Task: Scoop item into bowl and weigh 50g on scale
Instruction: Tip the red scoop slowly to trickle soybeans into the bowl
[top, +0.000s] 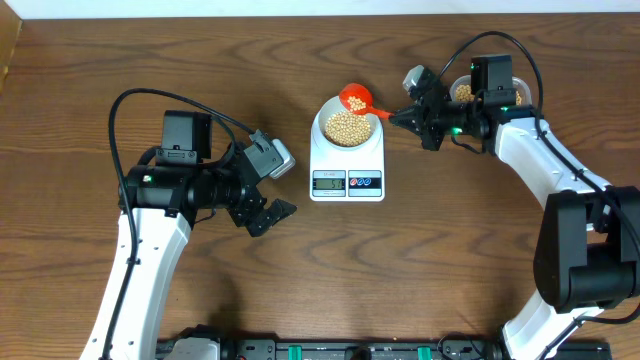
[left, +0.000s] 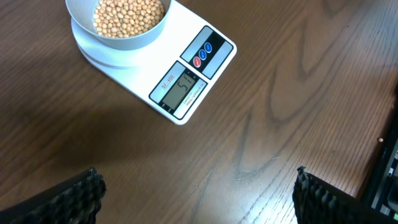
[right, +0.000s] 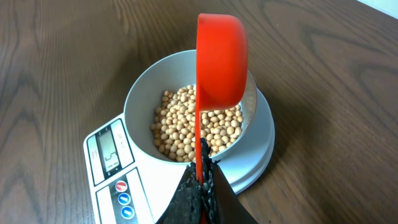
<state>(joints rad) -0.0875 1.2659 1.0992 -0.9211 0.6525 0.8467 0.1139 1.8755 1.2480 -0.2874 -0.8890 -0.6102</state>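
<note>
The pale bowl (top: 347, 127) sits on the white scale (top: 347, 181) and holds a pile of tan beans (top: 347, 126). The scale's display (left: 183, 88) shows lit digits. My right gripper (top: 392, 115) is shut on the handle of a red scoop (top: 356, 98), held tilted on its side over the bowl's far rim. In the right wrist view the scoop (right: 221, 59) hangs above the beans (right: 194, 124) in the bowl (right: 143, 93). My left gripper (top: 268, 205) is open and empty, left of the scale, its fingers apart over bare table (left: 199, 193).
A second container with beans (top: 463, 92) stands at the back right behind my right arm. Cables run over both arms. A black rail (top: 330, 350) lies along the table's front edge.
</note>
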